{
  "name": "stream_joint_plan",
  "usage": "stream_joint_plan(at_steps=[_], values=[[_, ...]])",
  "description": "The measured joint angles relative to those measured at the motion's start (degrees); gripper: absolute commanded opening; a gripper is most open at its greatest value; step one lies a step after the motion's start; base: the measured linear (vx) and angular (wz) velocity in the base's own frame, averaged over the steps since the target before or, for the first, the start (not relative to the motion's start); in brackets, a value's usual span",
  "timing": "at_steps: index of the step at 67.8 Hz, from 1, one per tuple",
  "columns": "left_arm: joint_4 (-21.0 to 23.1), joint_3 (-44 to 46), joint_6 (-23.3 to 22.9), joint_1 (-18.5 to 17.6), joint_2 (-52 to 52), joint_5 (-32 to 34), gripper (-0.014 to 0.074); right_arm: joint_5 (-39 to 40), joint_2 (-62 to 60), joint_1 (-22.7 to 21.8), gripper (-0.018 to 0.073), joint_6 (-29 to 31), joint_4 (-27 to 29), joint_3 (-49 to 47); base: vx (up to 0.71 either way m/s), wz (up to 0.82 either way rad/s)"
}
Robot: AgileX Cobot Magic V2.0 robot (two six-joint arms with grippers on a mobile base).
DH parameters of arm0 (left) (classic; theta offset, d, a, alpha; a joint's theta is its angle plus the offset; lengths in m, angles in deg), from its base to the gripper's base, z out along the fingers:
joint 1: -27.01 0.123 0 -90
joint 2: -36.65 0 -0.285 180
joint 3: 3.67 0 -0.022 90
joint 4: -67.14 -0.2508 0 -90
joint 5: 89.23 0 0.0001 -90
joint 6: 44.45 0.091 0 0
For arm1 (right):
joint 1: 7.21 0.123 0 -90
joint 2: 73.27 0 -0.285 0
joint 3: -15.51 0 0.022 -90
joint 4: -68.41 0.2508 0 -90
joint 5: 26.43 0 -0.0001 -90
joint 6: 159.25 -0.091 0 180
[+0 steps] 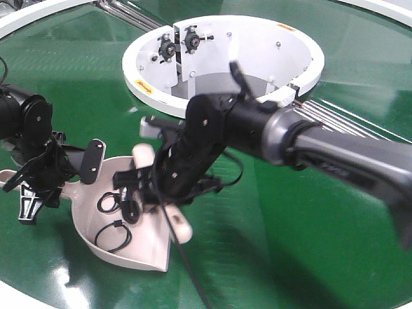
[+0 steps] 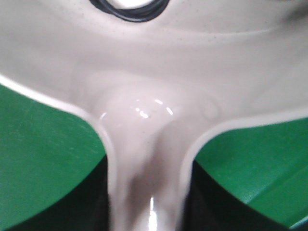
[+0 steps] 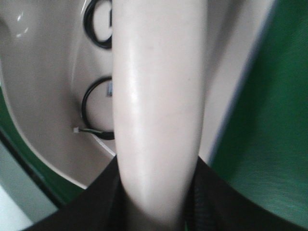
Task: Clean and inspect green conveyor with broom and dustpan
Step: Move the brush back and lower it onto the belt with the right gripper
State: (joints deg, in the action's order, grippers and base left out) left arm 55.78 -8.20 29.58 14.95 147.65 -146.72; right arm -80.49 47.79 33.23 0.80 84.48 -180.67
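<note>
Green conveyor belt (image 1: 290, 225) carries the beige plastic dustpan (image 1: 147, 248), black coiled cables (image 1: 114, 237) inside. My left gripper (image 1: 31, 192) clamps its handle, right gripper (image 1: 170, 177) clamps the cream broom handle (image 3: 159, 96). Plan: short sweeps, pan lip flat.

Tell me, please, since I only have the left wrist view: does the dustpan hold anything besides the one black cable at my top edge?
Observer: Yes. The front view shows several black cables lying in the dustpan, not just one.
Operator: Thank you. Where is the right arm?
Observer: The right gripper is shut on the cream broom handle, held over the dustpan.
Operator: And what lies beyond the pan?
Observer: A white circular housing stands on the green conveyor behind both arms.
</note>
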Motion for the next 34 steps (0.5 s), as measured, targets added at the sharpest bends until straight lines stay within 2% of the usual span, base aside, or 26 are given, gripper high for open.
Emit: stream_joint_plan(at_steps=[16,34], values=[[0.0,0.0,0.0,0.0,0.0,0.0,-0.0008,-5.9,-5.5,-1.4,-0.0002,-2.4,-11.1,0.0,0.00,0.00],[0.0,0.0,0.0,0.0,0.0,0.0,-0.0008,-12.1,-11.2,-6.7,-0.0002,0.4,-16.1,1.0,0.00,0.00]])
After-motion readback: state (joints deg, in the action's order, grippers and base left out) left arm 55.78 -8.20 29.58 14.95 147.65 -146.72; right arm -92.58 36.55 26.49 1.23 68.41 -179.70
